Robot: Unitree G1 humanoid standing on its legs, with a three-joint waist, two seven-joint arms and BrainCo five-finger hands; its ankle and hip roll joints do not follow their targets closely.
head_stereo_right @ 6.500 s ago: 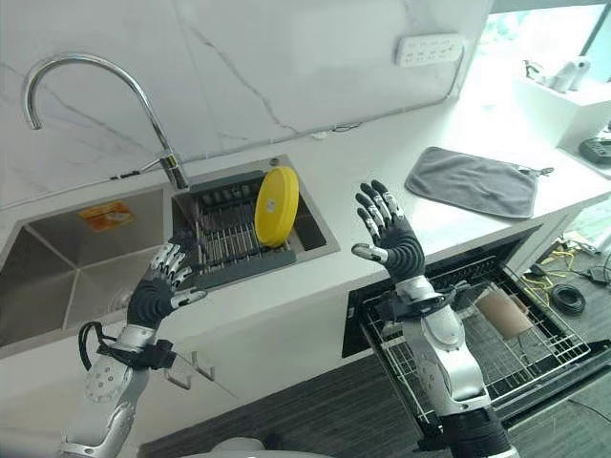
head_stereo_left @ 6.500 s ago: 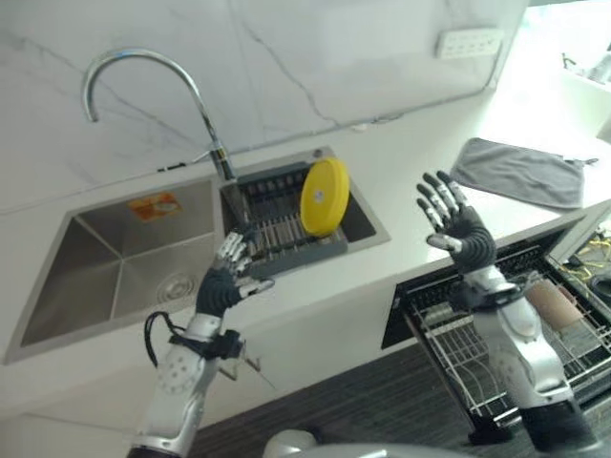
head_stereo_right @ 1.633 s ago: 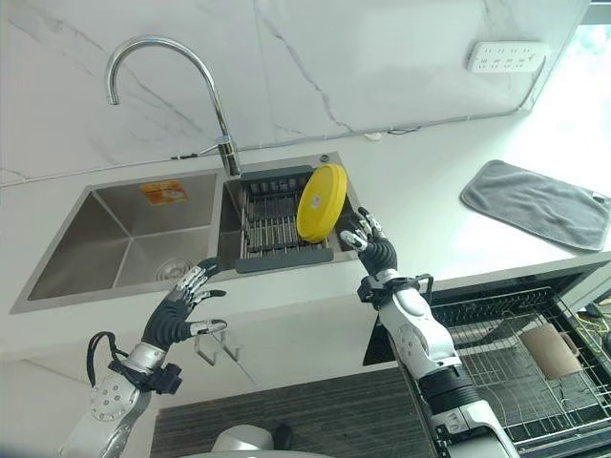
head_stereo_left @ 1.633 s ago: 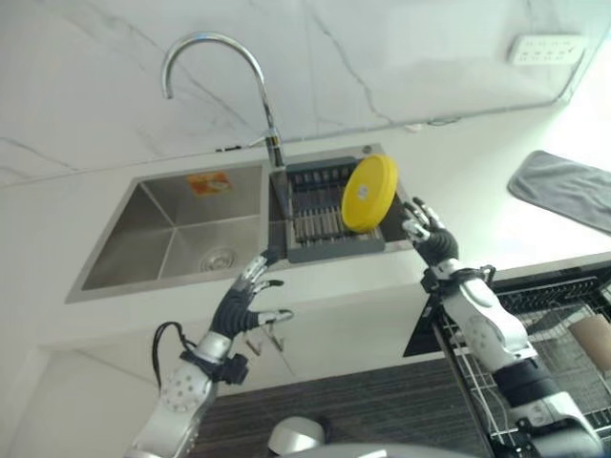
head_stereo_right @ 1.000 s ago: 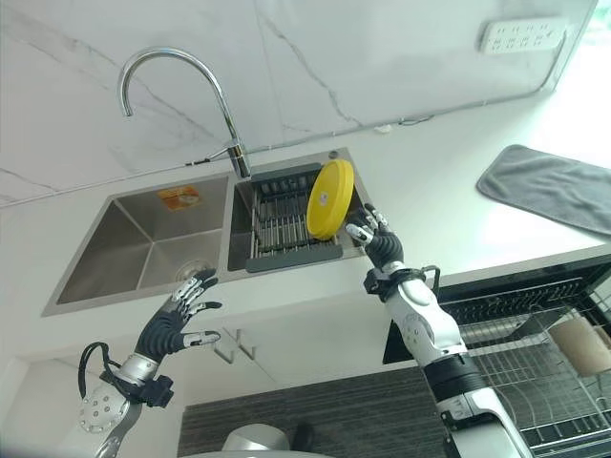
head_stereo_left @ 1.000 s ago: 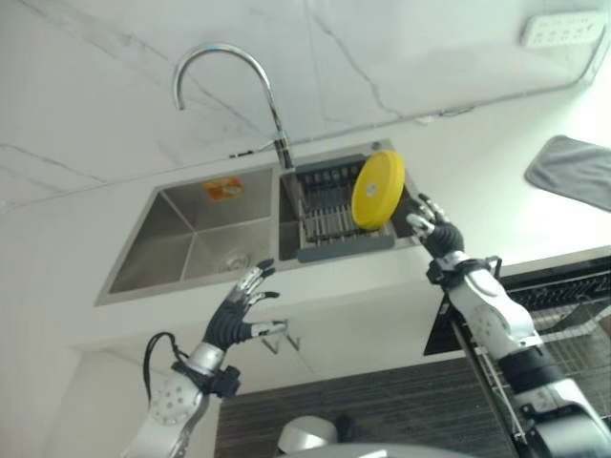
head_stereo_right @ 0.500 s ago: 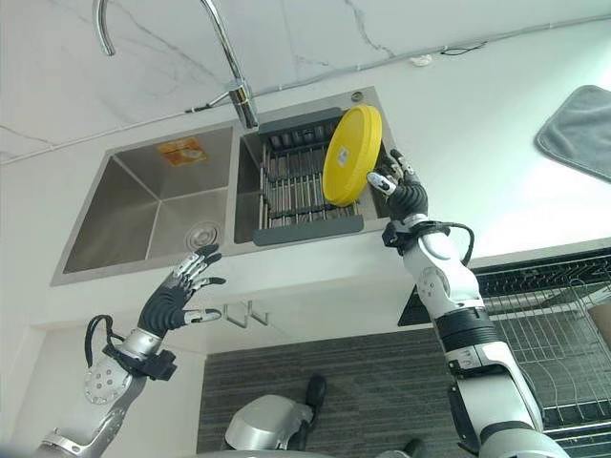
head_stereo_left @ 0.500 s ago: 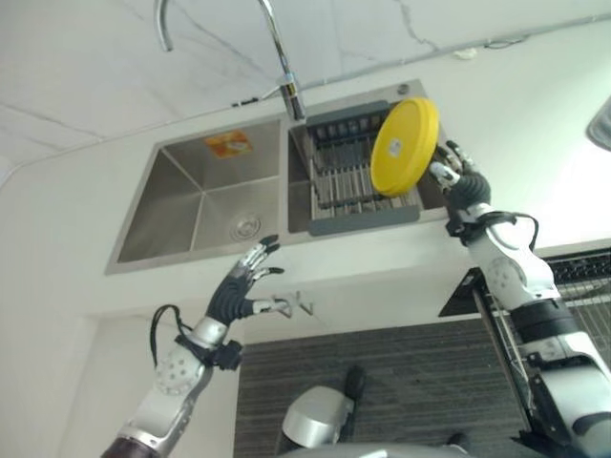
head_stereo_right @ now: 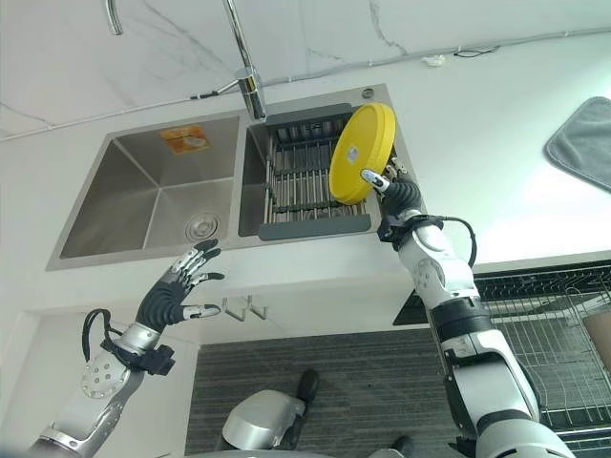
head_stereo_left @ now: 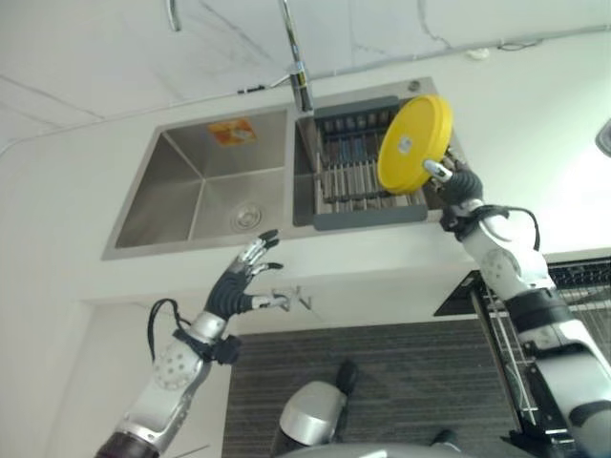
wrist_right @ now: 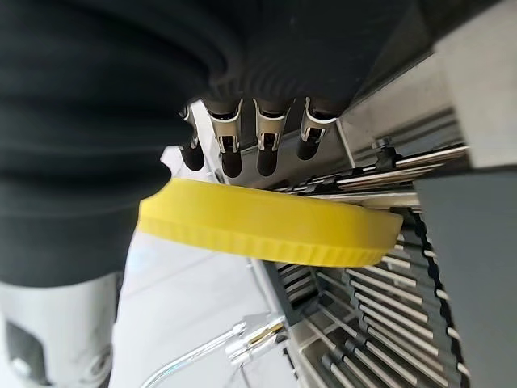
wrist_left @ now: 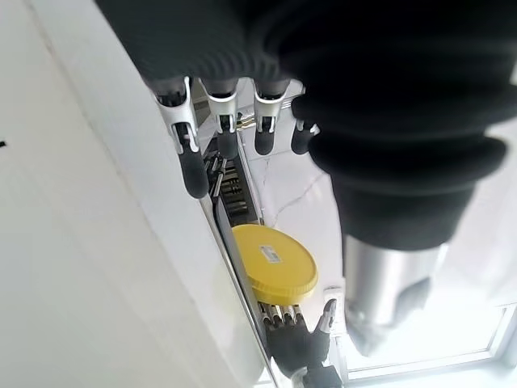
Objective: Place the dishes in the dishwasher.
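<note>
Right hand (head_stereo_right: 399, 194) at lower rim of yellow plate (head_stereo_right: 361, 153), upright in sink rack (head_stereo_right: 298, 181). Left hand (head_stereo_right: 177, 294) open below desk (head_stereo_right: 315, 262) front edge.

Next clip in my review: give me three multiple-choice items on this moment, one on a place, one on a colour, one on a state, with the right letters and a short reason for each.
1. Where is the dish?
A. On edge in the drying rack in the sink's right basin
B. Flat in the left basin
C. On the grey cloth

2. What colour is the dish?
A. White
B. Yellow
C. Blue

3. How is the left hand?
A. Curled round the faucet
B. Open, holding nothing
C. Pinching the dish

Answers:
1 A: the yellow plate stands tilted on edge in the drying rack, the right hand at its rim.
2 B: it is yellow in every view.
3 B: the left hand is held before the counter front with its fingers straight and spread.
</note>
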